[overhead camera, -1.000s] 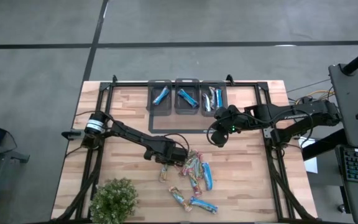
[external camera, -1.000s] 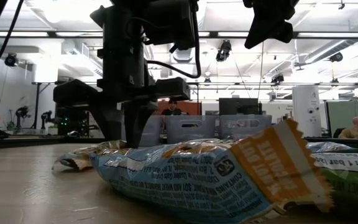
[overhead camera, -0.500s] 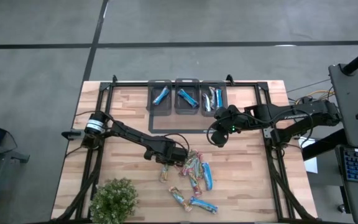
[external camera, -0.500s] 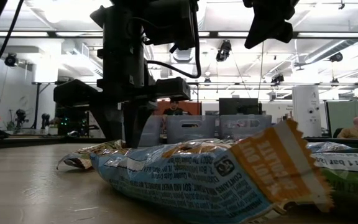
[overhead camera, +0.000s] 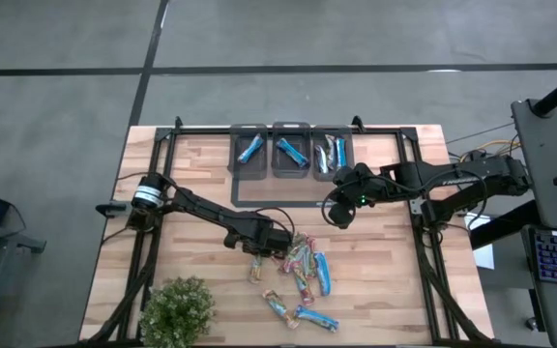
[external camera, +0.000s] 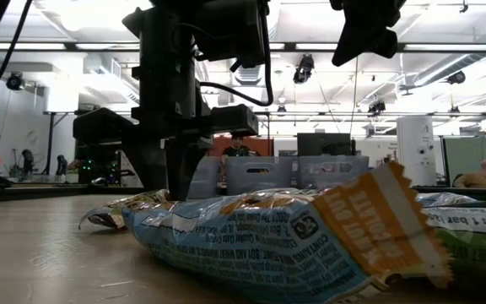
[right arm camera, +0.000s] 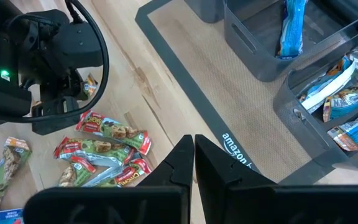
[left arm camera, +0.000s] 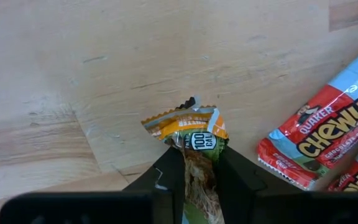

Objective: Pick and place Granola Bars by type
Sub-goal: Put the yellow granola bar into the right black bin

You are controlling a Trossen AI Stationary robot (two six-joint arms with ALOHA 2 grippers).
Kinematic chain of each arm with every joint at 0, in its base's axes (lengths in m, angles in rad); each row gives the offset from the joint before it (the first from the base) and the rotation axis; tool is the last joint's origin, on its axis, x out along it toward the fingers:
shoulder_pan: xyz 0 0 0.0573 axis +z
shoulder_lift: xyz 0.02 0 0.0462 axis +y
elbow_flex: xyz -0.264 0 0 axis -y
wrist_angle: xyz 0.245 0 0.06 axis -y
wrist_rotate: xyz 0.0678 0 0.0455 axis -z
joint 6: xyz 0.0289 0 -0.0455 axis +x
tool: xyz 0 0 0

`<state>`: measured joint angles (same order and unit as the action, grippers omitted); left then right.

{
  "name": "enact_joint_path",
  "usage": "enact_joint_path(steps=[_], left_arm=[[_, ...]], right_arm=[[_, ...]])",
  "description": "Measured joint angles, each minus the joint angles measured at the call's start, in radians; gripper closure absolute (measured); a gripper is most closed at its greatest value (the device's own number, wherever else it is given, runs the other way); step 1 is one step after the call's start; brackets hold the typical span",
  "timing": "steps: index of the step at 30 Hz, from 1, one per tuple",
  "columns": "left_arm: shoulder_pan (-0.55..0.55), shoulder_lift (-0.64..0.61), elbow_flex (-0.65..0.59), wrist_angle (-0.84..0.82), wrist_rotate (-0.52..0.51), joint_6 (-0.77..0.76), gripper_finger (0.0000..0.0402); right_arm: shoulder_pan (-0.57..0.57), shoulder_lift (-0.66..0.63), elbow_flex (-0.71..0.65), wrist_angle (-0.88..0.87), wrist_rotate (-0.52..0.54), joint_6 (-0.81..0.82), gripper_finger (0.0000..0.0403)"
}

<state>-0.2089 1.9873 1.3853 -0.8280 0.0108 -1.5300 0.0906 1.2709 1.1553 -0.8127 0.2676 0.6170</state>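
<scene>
Left gripper (left arm camera: 199, 180) pinches an orange-and-green granola bar (left arm camera: 194, 140) mid-tabletop, at the loose pile's (overhead camera: 303, 275) edge. Right gripper (right arm camera: 192, 160) hangs shut, empty, near three bins (overhead camera: 291, 151) by the wooden tabletop's (overhead camera: 191, 184) far edge; grey floor (overhead camera: 66, 58) beyond.

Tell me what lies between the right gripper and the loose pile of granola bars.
The mat's grey edge and bare wooden table, per the right wrist view, between right gripper and granola bars.

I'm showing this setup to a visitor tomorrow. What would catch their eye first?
Probably the heap of shiny granola bars on the table's near middle, with the left gripper closed on an orange-and-green bar at its edge. Next, the three grey bins at the far edge, already holding bars, with the right gripper shut beside them.
</scene>
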Motion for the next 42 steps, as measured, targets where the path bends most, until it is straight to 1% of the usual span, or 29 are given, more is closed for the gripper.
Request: enact_joint_path(steps=[10, 20, 29, 35, 42], left_arm=[[0.000, -0.006, 0.009, -0.010, -0.001, 0.011, 0.0346], [0.011, -0.009, 0.080, -0.056, -0.003, 0.058, 0.0345], [0.049, -0.010, 0.163, -0.116, -0.026, 0.152, 0.0345], [0.080, -0.011, 0.204, -0.142, -0.061, 0.213, 0.0345], [0.105, -0.011, 0.224, -0.150, -0.072, 0.291, 0.0345]], right_arm=[[0.000, 0.000, 0.000, 0.000, 0.001, 0.000, 0.0394], [0.000, 0.000, 0.000, 0.000, 0.005, 0.000, 0.0394], [0.000, -0.002, 0.000, -0.001, 0.005, 0.000, 0.0394], [0.000, -0.046, 0.000, -0.020, 0.003, -0.011, 0.0394], [0.000, -0.147, 0.000, -0.136, -0.006, -0.038, 0.0394]])
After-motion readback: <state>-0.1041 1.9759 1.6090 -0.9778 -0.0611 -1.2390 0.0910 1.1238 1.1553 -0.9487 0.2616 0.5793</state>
